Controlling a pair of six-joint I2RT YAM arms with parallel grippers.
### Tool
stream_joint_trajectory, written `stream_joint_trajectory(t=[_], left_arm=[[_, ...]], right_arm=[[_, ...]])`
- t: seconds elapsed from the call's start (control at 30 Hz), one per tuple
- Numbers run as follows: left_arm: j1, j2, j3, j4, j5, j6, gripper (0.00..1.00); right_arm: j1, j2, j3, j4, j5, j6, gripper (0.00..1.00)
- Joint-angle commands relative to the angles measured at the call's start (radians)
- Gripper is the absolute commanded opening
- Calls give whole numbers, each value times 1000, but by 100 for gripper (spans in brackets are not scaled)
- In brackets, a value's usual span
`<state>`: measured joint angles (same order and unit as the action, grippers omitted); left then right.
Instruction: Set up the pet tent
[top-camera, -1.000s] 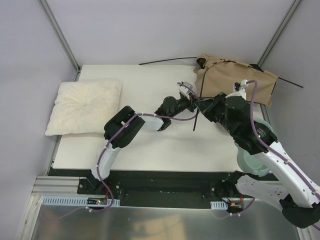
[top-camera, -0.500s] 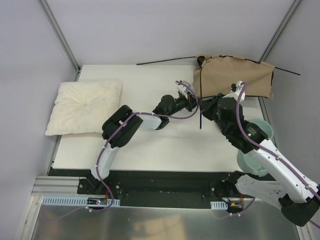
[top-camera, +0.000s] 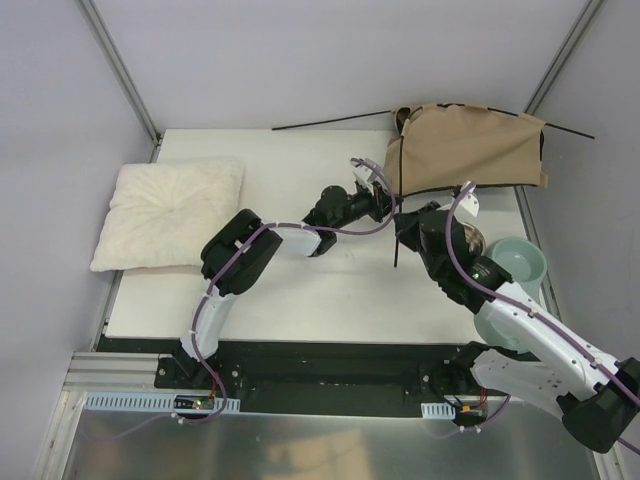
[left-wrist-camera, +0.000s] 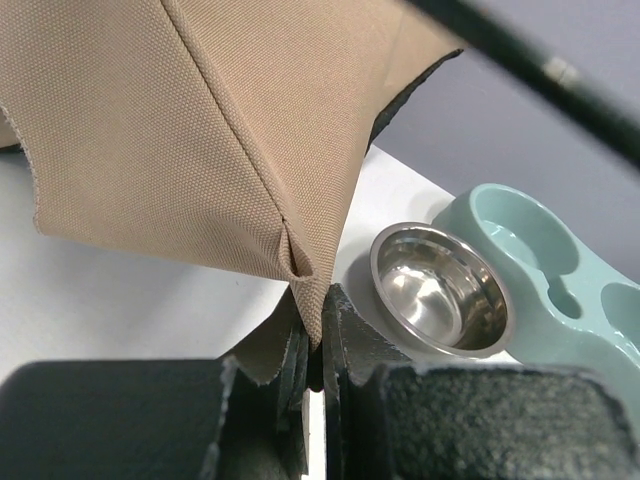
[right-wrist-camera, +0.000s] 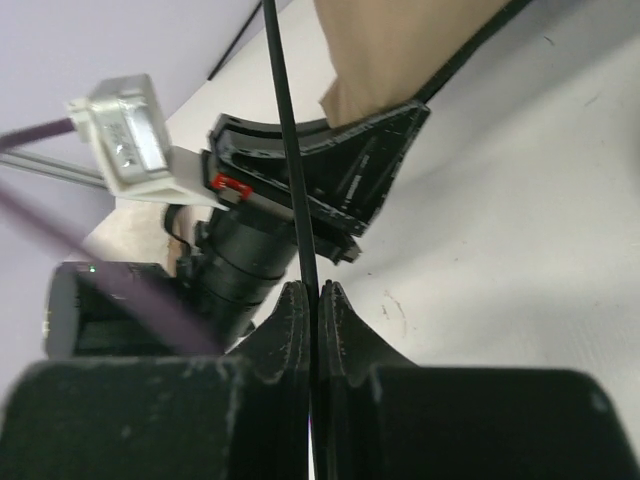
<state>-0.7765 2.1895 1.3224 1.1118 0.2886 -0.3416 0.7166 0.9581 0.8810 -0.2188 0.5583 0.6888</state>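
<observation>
The pet tent (top-camera: 468, 148) is a tan fabric sheet with black lining, lifted and spread at the back right of the table. My left gripper (top-camera: 386, 205) is shut on its lower left corner (left-wrist-camera: 305, 268), the fabric pinched between the jaws. My right gripper (top-camera: 402, 228) is shut on a thin black pole (right-wrist-camera: 290, 170) that runs up past the left gripper to the tent's edge. Other black poles (top-camera: 330, 121) stick out left and right (top-camera: 570, 131) from the tent's top.
A cream fluffy pillow (top-camera: 172, 212) lies at the table's left edge. A pale teal double feeder (top-camera: 520, 270) with a steel bowl (left-wrist-camera: 436, 290) sits on the right, under my right arm. Grey walls close the back and sides.
The tent fabric has swung back a little at its right end. My right gripper has moved down with the pole, uncovering the teal feeder. The left gripper stayed in place.
</observation>
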Motion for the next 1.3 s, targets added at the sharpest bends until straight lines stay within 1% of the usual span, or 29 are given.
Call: stream_joint_trajectory(t=[0.0,0.07,0.13,0.17,0.27,0.33,0.37,0.53,0.63,0.73,0.87,1.0,1.13,1.27], left_arm=[[6,-86,38,28,69,-17,0],[8,-86,40,19,66,-20,0],[11,-85,40,17,69,-28,0],[10,-85,38,14,75,-28,0],[11,-94,34,-10,95,-30,0],[10,-109,23,-41,109,-28,0],[8,-119,14,-53,115,-28,0],[6,-186,-41,-110,156,-37,0],[2,-223,-51,-174,185,-45,0],[0,-264,-74,-239,181,-33,0],[0,-307,-86,-348,188,-33,0],[0,-338,-114,-406,205,-51,0],[0,-353,-103,-481,236,-79,0],[0,-361,-55,-587,265,-109,0]], right_arm=[[-52,-45,-88,84,134,22,0],[-57,-65,-105,85,118,23,0],[-59,-91,-126,142,97,-6,0],[-60,-88,-123,144,101,-9,0],[-63,-64,-112,162,129,-9,0],[-69,-50,-126,211,132,-12,0],[-72,-36,-129,264,137,-11,0],[-82,24,-122,309,173,25,0],[-83,51,-111,325,190,34,0],[-85,73,-106,329,218,38,0],[-111,83,-83,343,221,6,0],[-144,103,-59,363,210,-9,0],[-169,134,-31,394,203,-3,0],[-183,186,18,409,215,-5,0]])
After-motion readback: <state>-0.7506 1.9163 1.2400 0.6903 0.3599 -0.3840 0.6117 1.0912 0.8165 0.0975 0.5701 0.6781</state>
